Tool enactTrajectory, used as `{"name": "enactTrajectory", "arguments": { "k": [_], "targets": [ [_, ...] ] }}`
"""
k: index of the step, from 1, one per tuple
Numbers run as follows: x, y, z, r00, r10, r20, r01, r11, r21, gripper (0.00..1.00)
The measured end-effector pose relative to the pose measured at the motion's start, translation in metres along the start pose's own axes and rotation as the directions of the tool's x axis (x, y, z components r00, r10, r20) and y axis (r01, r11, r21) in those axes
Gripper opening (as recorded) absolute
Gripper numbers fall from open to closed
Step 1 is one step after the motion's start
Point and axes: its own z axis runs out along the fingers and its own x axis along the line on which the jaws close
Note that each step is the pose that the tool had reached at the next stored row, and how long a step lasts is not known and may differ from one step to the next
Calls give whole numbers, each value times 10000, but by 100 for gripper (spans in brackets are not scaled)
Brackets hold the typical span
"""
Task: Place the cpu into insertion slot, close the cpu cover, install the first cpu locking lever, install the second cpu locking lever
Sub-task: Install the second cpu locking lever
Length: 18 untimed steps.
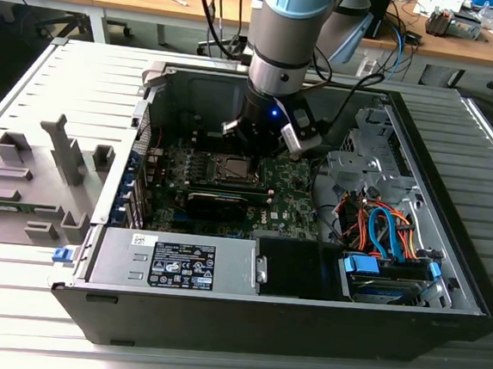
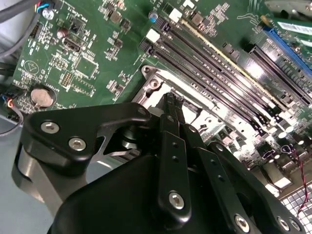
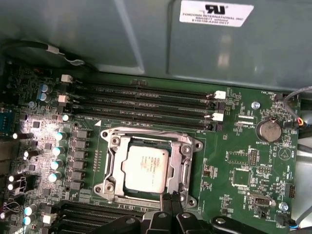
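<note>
The cpu (image 3: 145, 168), a pale silvery square chip, lies flat in the insertion slot (image 3: 171, 161) on the green motherboard. The cpu cover (image 3: 111, 165), a silvery metal frame, lies down around the chip, whose face shows through its window. My gripper (image 3: 169, 199) is shut, its black fingertips together at the edge of the socket frame near its corner, on a side facing memory slots. In the second wrist view the gripper (image 2: 169, 99) points at the metal frame (image 2: 161, 83). In the exterior view the gripper (image 1: 251, 146) hangs just above the cpu (image 1: 232, 168) inside the open computer case.
Long black memory slots (image 3: 146, 105) run beside the socket, with a coin battery (image 3: 266, 130) and a row of capacitors (image 3: 58, 151) nearby. A black graphics card (image 1: 217, 201), the power supply (image 1: 175, 262) and bundled cables (image 1: 381, 226) crowd the case.
</note>
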Motion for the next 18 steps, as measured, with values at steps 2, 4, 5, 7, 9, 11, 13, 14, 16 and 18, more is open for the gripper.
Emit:
{"name": "enactTrajectory", "arguments": {
  "k": [2, 4, 5, 7, 9, 11, 13, 14, 16, 18],
  "targets": [
    [-5, -20, 6, 10000, 9, -2, -9, 10000, 17, 11],
    [-6, -44, 13, 10000, 17, -4, -17, 10000, 41, 11],
    [-5, -52, 15, 10000, 18, -6, -18, 10000, 49, 11],
    [-3, -68, 18, 10000, 17, -6, -17, 10000, 54, 11],
    [1, -85, 23, 10000, 18, -6, -18, 10000, 55, 11],
    [23, -102, 28, 10000, 18, -6, -18, 10000, 55, 11],
    [57, -119, 32, 10000, 17, -6, -17, 10000, 55, 11],
    [68, -124, 33, 10000, 18, -6, -18, 10000, 56, 11],
    [91, -135, 37, 10000, 17, -6, -17, 10000, 55, 11],
    [104, -152, 41, 10000, 17, -6, -17, 10000, 55, 11]
  ]
}}
